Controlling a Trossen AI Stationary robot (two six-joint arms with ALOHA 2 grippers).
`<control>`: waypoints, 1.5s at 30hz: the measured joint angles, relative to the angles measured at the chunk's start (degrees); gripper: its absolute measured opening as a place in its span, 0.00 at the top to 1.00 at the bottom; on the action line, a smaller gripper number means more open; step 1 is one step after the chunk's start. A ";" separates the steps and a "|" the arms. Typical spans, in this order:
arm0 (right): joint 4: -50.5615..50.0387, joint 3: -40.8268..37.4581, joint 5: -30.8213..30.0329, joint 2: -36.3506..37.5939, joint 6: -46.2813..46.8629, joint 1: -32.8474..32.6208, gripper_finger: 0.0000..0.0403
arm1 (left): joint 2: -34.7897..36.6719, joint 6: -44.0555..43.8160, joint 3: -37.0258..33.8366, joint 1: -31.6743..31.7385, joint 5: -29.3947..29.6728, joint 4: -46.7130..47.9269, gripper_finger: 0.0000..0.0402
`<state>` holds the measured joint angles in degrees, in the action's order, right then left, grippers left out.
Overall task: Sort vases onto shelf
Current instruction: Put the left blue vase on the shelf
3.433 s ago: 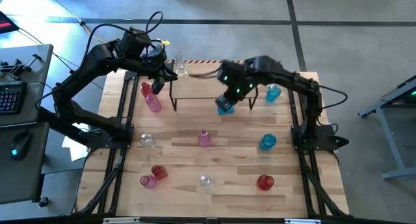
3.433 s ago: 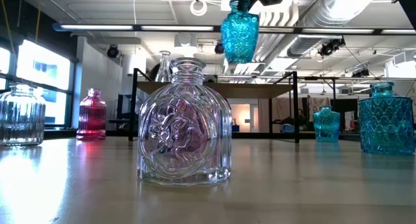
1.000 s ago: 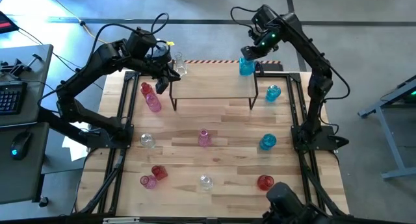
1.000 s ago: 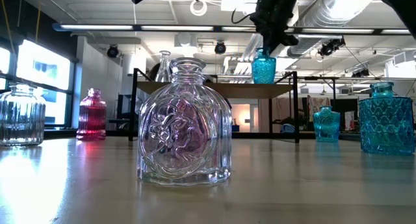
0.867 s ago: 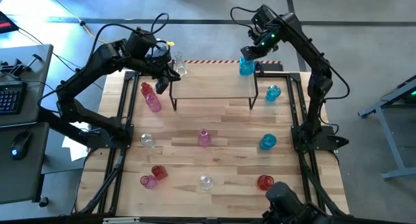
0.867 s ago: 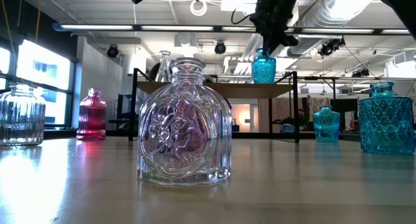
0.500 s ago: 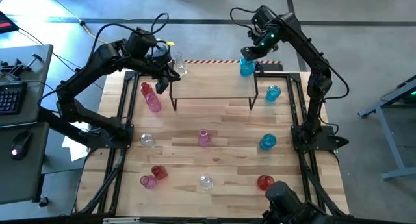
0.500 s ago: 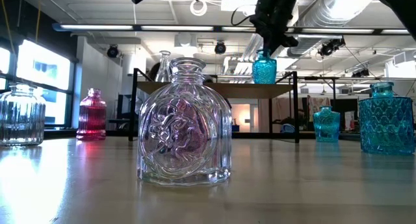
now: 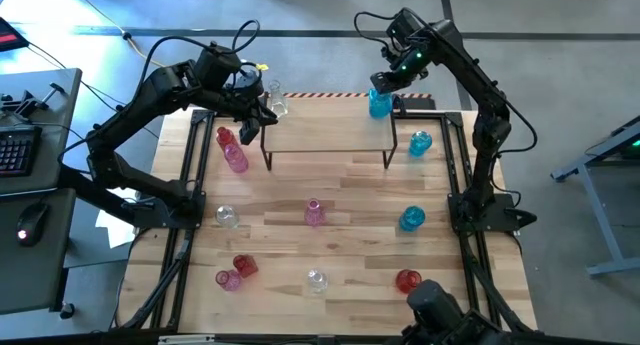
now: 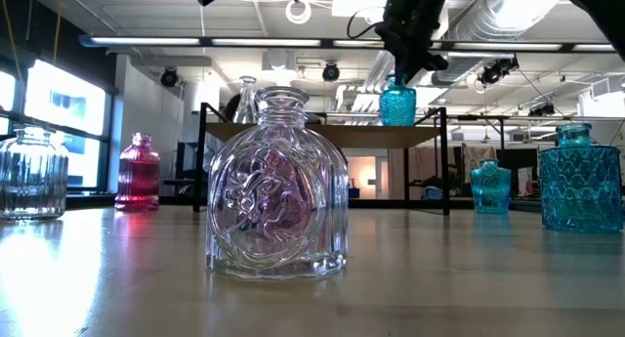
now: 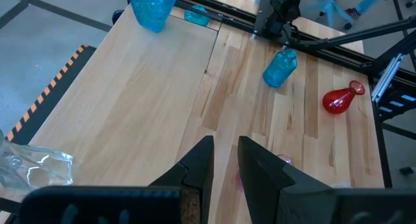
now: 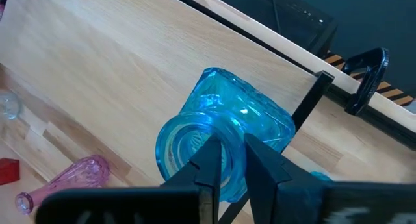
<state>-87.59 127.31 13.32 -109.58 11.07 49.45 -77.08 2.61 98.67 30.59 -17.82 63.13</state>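
Observation:
The shelf (image 9: 330,135) stands at the table's far side. A blue vase (image 9: 379,105) stands upright on its far right corner, and shows in the low view (image 10: 396,103). My right gripper (image 12: 231,146) is directly above the vase, shut on it. A clear vase (image 9: 279,108) stands on the shelf's far left corner. My left gripper (image 11: 225,149) hovers over the shelf's left end, beside the clear vase (image 11: 32,165). It is empty, its fingers a narrow gap apart. My right gripper pinches the rim of the blue vase's mouth (image 12: 227,136). One finger (image 12: 209,156) seems to be inside the mouth and the other (image 12: 255,156) outside. The fingers come from above, pointing down. The vase stands upright with its base on the shelf.
Several more vases stand or lie on the table: red (image 9: 225,137) and pink (image 9: 236,160) at the left, blue (image 9: 420,142) (image 9: 412,218) at the right, pink (image 9: 314,213) and clear (image 9: 227,217) in the middle, others along the near edge (image 9: 317,279).

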 joint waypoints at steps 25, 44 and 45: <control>0.85 0.00 -6.26 0.00 -0.63 0.00 0.77 | 0.00 -0.01 0.04 0.00 0.00 0.00 0.84; 1.95 0.02 -6.34 0.06 2.65 0.02 0.73 | 0.00 0.00 0.04 0.00 0.00 0.00 0.84; 1.92 0.05 -6.31 0.08 3.04 0.02 0.73 | 0.00 0.00 0.04 0.00 0.00 -0.01 0.84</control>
<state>-85.67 127.35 7.01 -109.50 14.11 49.47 -77.08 2.61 98.72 30.59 -17.82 63.12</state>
